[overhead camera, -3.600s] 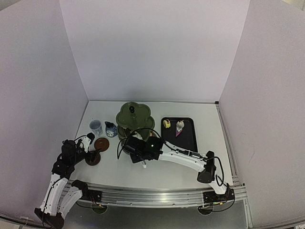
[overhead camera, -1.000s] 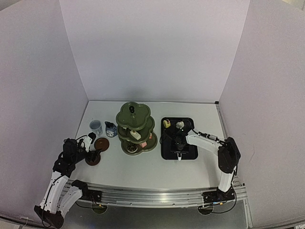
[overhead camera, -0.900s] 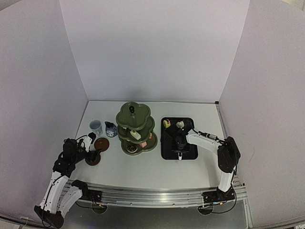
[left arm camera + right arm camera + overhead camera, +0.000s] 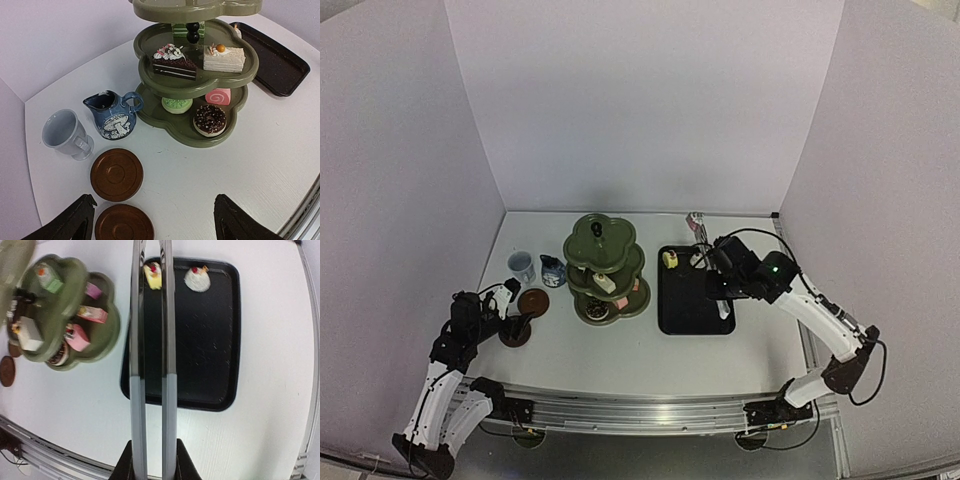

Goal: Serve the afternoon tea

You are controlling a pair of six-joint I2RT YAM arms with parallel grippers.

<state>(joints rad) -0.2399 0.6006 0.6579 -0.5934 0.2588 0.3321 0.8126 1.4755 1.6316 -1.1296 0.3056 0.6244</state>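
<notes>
The left hand (image 4: 153,210) hangs near the left edge of the desk (image 4: 240,170), towards the near side. It is spread wide and holds nothing. Two brown saucers lie under it, one (image 4: 116,174) just ahead of the fingers and the other (image 4: 124,225) between them. Behind the saucers stands the pale blue cup (image 4: 65,134), with the dark blue jug (image 4: 112,116) just beside it on the right. The green stand (image 4: 200,90) is at the middle of the desk. Its lower tiers carry a chocolate slice (image 4: 172,62), a white slice (image 4: 224,57), a pink roll (image 4: 218,95) and a doughnut (image 4: 210,120).

Right of the stand, towards the right edge, lies the black tray (image 4: 200,350). A yellow pastry (image 4: 152,268) and a white pastry (image 4: 197,279) sit at its far end. The right hand (image 4: 151,462) is raised over the tray, closed narrow on the metal tongs (image 4: 168,340). The blades run nearly parallel with a slim gap, and the yellow pastry shows far below between them. The tips leave the wrist view, but the top view shows them carrying a pink-and-white pastry.

The step looks like fetching a tray pastry for the stand. To do it well, the tongs should probably stay closed on the pastry. A gentle carry over to the stand should follow. The load then needs to clear the stand's scalloped rim on its way to a free spot on a tier.
</notes>
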